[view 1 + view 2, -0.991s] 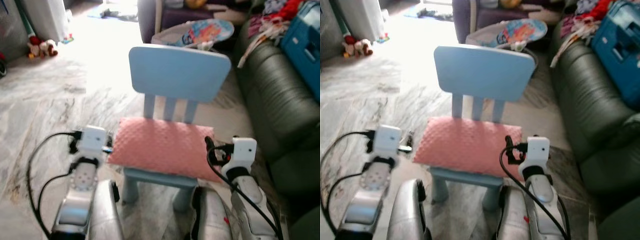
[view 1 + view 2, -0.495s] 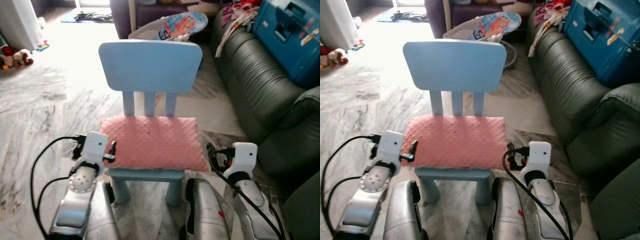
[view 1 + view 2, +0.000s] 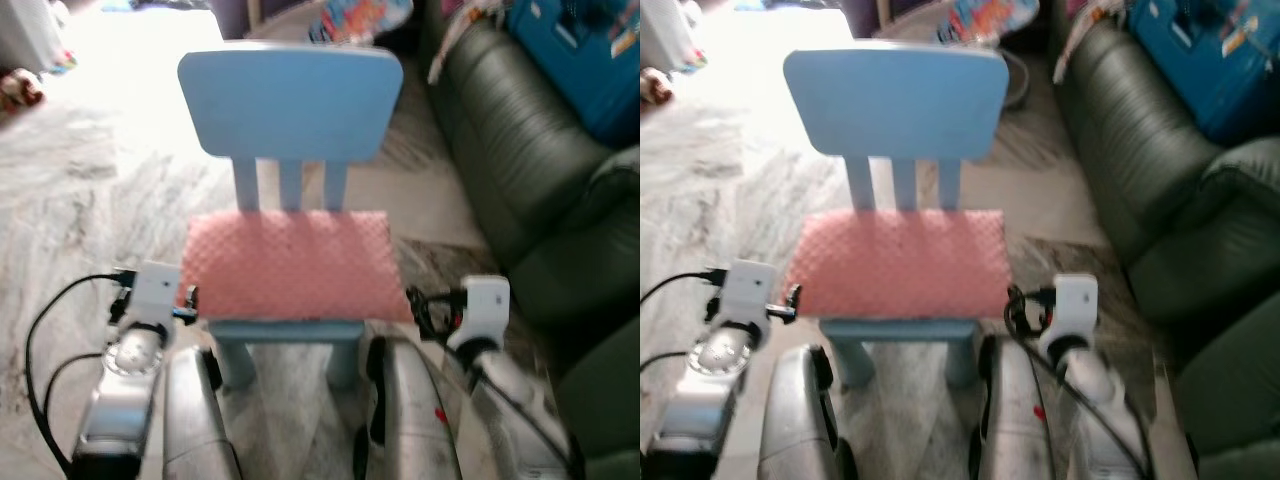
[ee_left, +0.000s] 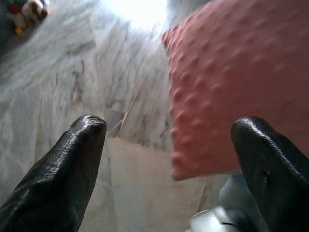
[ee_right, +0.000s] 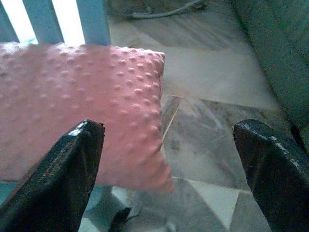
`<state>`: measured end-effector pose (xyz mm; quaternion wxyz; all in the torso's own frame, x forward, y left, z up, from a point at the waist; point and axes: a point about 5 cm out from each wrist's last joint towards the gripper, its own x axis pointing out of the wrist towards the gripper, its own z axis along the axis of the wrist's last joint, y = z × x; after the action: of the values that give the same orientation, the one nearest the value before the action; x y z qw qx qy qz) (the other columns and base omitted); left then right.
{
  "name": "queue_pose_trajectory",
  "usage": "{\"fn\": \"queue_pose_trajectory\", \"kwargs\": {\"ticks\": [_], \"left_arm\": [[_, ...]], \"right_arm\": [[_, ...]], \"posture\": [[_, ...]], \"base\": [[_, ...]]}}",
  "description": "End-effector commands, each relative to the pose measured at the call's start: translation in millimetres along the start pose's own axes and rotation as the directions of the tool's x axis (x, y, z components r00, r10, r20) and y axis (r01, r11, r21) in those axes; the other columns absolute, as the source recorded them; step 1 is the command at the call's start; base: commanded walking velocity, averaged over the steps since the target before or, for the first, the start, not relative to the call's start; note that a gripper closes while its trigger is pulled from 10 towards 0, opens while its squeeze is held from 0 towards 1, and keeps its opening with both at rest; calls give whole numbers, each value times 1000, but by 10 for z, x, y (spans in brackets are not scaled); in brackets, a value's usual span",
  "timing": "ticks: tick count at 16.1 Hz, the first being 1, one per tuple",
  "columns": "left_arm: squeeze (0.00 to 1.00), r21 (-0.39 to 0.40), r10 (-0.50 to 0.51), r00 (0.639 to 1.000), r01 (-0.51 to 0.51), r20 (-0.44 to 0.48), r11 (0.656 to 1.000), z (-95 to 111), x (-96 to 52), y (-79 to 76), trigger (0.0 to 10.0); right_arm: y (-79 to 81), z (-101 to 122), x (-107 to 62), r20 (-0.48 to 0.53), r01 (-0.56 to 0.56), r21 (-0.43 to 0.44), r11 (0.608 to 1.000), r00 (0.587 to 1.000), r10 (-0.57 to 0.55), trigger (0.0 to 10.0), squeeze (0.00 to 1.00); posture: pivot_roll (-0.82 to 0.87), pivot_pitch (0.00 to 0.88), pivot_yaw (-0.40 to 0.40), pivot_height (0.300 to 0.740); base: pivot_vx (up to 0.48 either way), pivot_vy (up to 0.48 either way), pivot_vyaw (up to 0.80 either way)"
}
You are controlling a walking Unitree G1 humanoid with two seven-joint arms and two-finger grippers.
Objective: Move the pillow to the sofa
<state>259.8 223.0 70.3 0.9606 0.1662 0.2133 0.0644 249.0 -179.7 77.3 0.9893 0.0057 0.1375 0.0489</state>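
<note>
A pink dotted pillow (image 3: 290,262) lies flat on the seat of a small light-blue chair (image 3: 290,100) right in front of me. A dark green leather sofa (image 3: 530,150) runs along the right side. My left gripper (image 4: 169,159) is open beside the pillow's left edge, one black finger (image 4: 63,169) over the floor, the other finger (image 4: 273,166) over the pillow's corner. My right gripper (image 5: 169,164) is open at the pillow's right front corner, with the pillow (image 5: 77,106) reaching in between the fingers. Neither gripper holds the pillow.
A blue box (image 3: 585,50) and loose clothes lie on the sofa's far end. A baby bouncer (image 3: 350,15) stands behind the chair. Marble floor (image 3: 90,200) stretches away to the left, with toys (image 3: 20,85) at the far left.
The camera has turned and tipped down, so the chair now sits squarely in front. Both wrists stay at the pillow's two front corners, fingers still open.
</note>
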Motion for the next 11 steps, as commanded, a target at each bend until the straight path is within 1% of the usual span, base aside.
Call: {"fn": "queue_pose_trajectory", "kwargs": {"ticks": [1, 2, 3, 4, 5, 6, 7, 8, 9, 11], "left_arm": [[0, -18, 21, 999, -21, -27, 1000, -26, 21, 82, 10000], [0, -79, 49, 996, -55, -77, 995, -52, 66, 136, 10000], [0, -87, 60, 995, -67, -85, 994, -52, 92, 158, 10000], [0, -108, 71, 994, -79, -79, 991, -26, 136, 172, 10000], [0, -109, 76, 994, -84, -81, 990, -15, 174, 172, 10000], [404, -154, 59, 995, -71, -83, 986, 3, 215, 151, 10000], [1000, -181, 55, 996, -67, -70, 981, 58, 258, 148, 10000], [1000, -199, 41, 996, -55, -73, 978, 102, 309, 134, 10000], [1000, -206, 51, 996, -64, -68, 977, 156, 361, 148, 10000], [1000, -187, 66, 996, -77, -63, 979, 193, 402, 162, 10000]], "right_arm": [[-15, -14, 39, -20, -20, 9, 1000, 1000, 20, 10000, 0], [-59, 6, 169, -53, -53, 3, 999, 997, 53, 10000, 0], [-65, 52, 236, -40, -80, 1, 997, 996, 80, 10000, 0], [-50, 88, 333, -57, -123, -23, 992, 991, 121, 10000, 0], [-46, 133, 405, -53, -139, -23, 990, 989, 138, 10000, 0], [-24, 176, 483, -56, -169, 10, 986, 984, 170, 10000, 859], [6, 212, 546, -46, -185, 38, 982, 981, 186, 10000, 1000], [65, 219, 612, -52, -216, 57, 975, 974, 219, 10000, 1000], [133, 223, 679, -55, -254, 41, 966, 965, 256, 10000, 1000], [205, 192, 729, -81, -288, 53, 956, 953, 291, 10000, 1000]], "posture": [[-5, 177, -51, 467], [-5, 193, -52, 467], [-6, 203, -54, 467], [-6, 213, -57, 467], [-6, 221, -62, 467], [-7, 233, -69, 467], [-8, 238, -68, 467], [-6, 247, -71, 467], [-8, 254, -73, 467], [-6, 261, -76, 467]], "base": [[0, 0, 0], [0, 0, 0], [0, 0, 0], [0, 0, 0], [0, 0, 0], [0, 0, 0], [0, 0, 0], [0, 0, 0], [0, 0, 0], [0, 0, 0]]}}
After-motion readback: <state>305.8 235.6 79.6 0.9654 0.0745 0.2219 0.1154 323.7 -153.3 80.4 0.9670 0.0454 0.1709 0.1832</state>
